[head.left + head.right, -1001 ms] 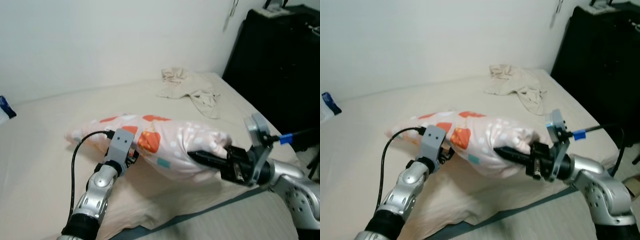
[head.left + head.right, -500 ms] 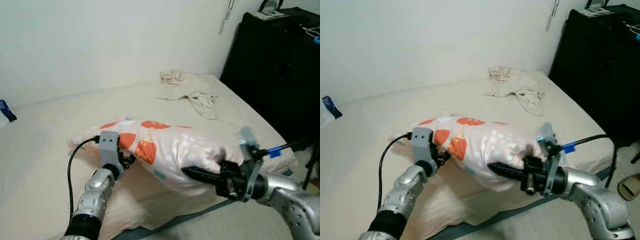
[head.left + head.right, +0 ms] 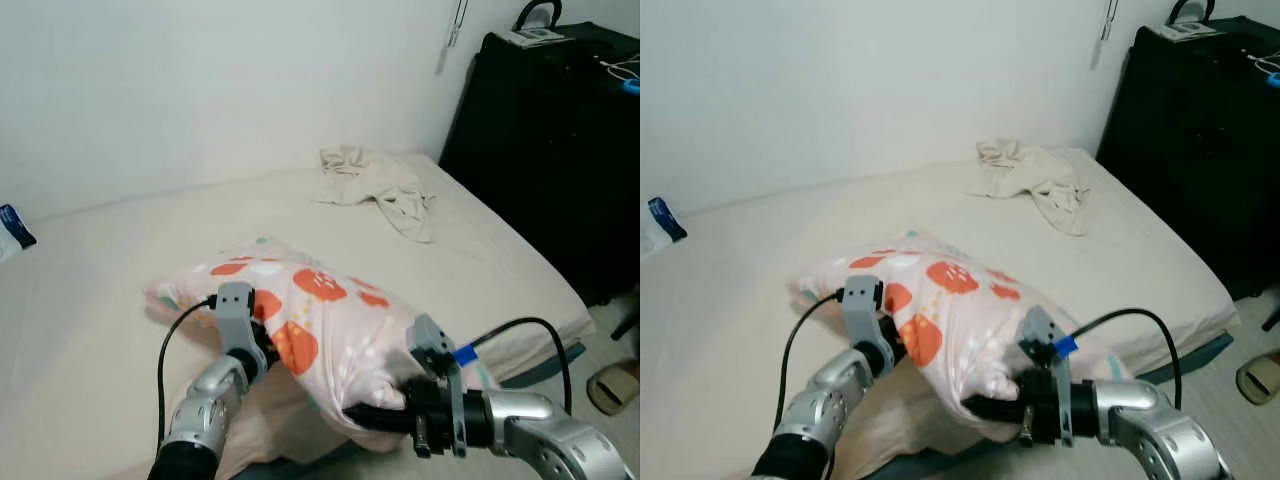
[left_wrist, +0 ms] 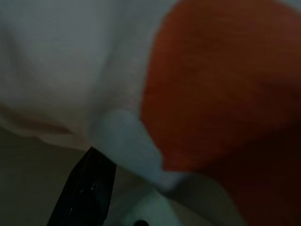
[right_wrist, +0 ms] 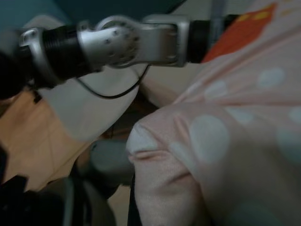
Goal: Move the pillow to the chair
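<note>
Lowered and drawn toward the bed's near edge since a second ago, the pillow is held at 6 o'clock between left pincer and right pincer, both clamped on it. Carrying to the chair remains.

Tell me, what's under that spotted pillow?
Both grippers: the left gripper presses in from one side, the right gripper from beneath the near end. Below lies the cream bed. A left fingertip shows at the fabric's edge.
</note>
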`<state>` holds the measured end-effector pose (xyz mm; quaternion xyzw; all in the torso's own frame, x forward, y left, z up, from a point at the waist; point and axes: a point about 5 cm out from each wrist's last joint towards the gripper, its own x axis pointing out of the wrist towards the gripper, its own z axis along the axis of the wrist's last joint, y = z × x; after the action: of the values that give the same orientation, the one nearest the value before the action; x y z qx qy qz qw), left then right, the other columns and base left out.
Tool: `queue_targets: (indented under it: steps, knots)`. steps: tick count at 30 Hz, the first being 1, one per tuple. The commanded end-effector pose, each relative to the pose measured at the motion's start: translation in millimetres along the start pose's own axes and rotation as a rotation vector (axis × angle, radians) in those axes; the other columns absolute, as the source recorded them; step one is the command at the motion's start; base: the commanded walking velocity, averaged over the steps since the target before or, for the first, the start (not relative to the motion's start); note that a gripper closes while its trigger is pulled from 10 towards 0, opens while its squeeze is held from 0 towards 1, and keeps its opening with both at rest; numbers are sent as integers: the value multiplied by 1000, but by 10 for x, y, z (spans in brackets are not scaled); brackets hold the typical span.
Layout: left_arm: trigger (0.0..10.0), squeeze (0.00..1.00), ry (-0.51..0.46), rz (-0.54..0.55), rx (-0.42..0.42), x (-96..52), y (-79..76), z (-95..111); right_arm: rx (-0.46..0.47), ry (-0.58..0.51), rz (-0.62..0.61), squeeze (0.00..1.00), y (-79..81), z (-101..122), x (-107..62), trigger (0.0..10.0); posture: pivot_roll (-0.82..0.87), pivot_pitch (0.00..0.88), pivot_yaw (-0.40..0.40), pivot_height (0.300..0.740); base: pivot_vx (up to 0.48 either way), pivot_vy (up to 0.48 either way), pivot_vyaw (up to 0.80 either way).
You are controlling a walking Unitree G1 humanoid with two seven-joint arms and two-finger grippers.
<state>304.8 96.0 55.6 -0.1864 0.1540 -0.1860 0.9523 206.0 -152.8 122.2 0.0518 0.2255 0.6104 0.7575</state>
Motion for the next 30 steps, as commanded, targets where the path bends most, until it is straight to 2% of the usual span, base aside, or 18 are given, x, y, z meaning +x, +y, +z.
queue_targets:
  steps: [1, 4, 5, 6, 8, 15, 16, 18, 20, 21, 23, 24, 26, 30]
  knots:
    - [10000, 0, 0, -58, -15, 50, -134, 4, 2, 34, 136, 0, 159, -42, 83, 10000, -64, 61, 39, 740, 0, 0, 0]
    - [10000, 0, 5, -66, -16, 61, -161, -5, 19, 126, 98, 0, 133, -179, 22, 10000, -69, 60, 41, 740, 0, 0, 0]
    - [10000, 0, 5, -66, -16, 61, -161, -5, 19, 126, 98, 0, 133, -179, 22, 10000, -69, 60, 41, 740, 0, 0, 0]
    - [10000, 0, 7, -72, -17, 69, -179, -8, 23, 223, 28, 0, 56, -311, -37, 10000, -73, 61, 43, 740, 0, 0, 0]
    - [10000, 0, 9, -76, -19, 73, -189, -7, 23, 290, -41, 0, -30, -409, -83, 10000, -74, 62, 44, 740, 0, 0, 0]
    - [10000, 0, 5, -82, -10, 75, -203, 4, 30, 333, -109, 0, -98, -465, -124, 10000, -71, 68, 46, 740, 0, 0, 0]
    - [10000, 0, -7, -79, 16, 73, -204, 27, 27, 387, -158, 0, -155, -531, -160, 10000, -66, 71, 46, 740, 0, 0, 0]
    - [10000, 0, -11, -78, 24, 72, -204, 34, 26, 403, -176, 0, -178, -553, -172, 10000, -66, 71, 46, 740, 0, 0, 0]
    - [10000, 0, -16, -78, 23, 74, -207, 44, 26, 430, -256, 0, -281, -595, -210, 10000, -65, 72, 47, 740, 0, 0, 0]
    - [10000, 0, -16, -78, 23, 74, -207, 44, 26, 430, -256, 0, -281, -595, -210, 10000, -65, 72, 47, 740, 0, 0, 0]
    - [10000, 0, -24, -80, 26, 74, -212, 63, 10, 481, -397, 0, -453, -647, -298, 10000, -63, 74, 49, 740, 0, 0, 0]
    - [10000, 0, -24, -80, 26, 74, -212, 63, 10, 481, -397, 0, -453, -647, -298, 10000, -63, 74, 49, 740, 0, 0, 0]
    - [10000, 0, -37, -84, 35, 74, -220, 87, 37, 546, -567, 0, -629, -724, -449, 10000, -62, 76, 51, 740, 0, 0, 0]
    - [10000, 0, -58, -90, 36, 76, -236, 116, 96, 580, -592, 0, -618, -791, -521, 10000, -61, 78, 50, 740, 0, 0, 0]
